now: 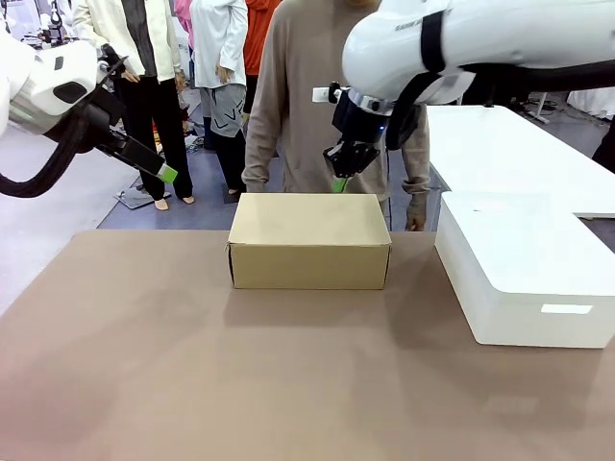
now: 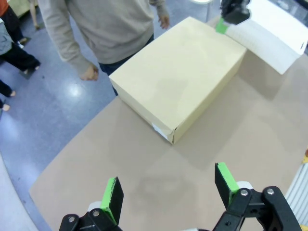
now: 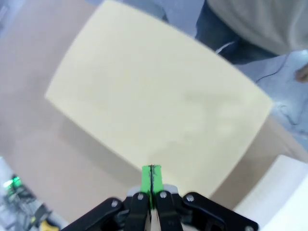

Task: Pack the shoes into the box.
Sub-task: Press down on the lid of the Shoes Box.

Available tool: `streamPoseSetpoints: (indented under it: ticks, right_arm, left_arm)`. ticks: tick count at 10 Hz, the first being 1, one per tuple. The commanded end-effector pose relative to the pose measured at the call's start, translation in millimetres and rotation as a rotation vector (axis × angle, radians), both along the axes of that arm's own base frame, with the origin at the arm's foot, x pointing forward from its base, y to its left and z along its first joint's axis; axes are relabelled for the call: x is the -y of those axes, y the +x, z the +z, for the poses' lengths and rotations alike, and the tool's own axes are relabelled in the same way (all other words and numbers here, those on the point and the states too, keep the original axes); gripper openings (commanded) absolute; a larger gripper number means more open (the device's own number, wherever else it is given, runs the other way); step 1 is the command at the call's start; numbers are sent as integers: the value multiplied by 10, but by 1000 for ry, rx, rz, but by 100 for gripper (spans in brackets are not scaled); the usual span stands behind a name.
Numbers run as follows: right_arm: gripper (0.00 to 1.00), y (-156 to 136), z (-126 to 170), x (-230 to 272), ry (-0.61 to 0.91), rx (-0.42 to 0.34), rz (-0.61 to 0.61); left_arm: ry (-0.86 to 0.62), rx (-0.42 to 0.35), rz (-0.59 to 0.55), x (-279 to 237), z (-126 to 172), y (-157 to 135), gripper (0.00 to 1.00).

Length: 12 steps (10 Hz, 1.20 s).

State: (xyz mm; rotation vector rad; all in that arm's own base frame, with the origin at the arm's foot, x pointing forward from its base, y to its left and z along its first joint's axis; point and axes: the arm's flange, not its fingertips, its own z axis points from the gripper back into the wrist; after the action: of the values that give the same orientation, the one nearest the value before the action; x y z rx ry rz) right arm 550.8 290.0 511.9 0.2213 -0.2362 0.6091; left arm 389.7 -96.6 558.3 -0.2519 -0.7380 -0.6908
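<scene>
The box (image 1: 309,240) is a closed cardboard carton standing at the table's far middle, its lid down; it is also in the left wrist view (image 2: 185,82) and the right wrist view (image 3: 159,106). The shoes are out of view. My right gripper (image 1: 341,182) hangs just above the box's far right edge, shut with its green pads pressed together and nothing between them (image 3: 151,177). My left gripper (image 1: 165,173) is raised off the table's far left, open and empty (image 2: 168,190), looking down at the box from a distance.
A large white block (image 1: 528,264) lies at the table's right side, beside the box. A person in a beige top (image 1: 312,96) stands right behind the box, hands hanging. More people stand farther back on the left. The near table surface (image 1: 288,384) is bare.
</scene>
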Motion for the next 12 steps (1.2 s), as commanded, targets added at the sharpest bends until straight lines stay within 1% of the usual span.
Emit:
streamPoseSetpoints:
  ticks: [1, 2, 4, 6, 7, 10, 12]
  right_arm:
    - [0, -476, 45, 296, 33, 32, 63]
    - [16, -641, 50, 381, 21, 31, 67]
    - [56, -966, 13, 561, 21, 52, 52]
    - [96, -1188, -71, 708, 3, 49, 20]
    - [100, -1290, -100, 765, -3, 51, 12]
    - [100, -1624, -111, 885, -15, 76, -8]
    - [100, -1770, -84, 933, -15, 76, -15]
  left_arm:
    - [0, 6, 15, -3, -6, -5, 100]
    - [0, 6, 15, -3, -6, -5, 100]
    - [0, 6, 15, -3, -6, -5, 100]
    - [0, 6, 15, -3, -6, -5, 100]
    - [0, 6, 15, -3, -6, -5, 100]
    - [0, 6, 15, -3, -6, -5, 100]
    - [0, 6, 15, -3, -6, -5, 100]
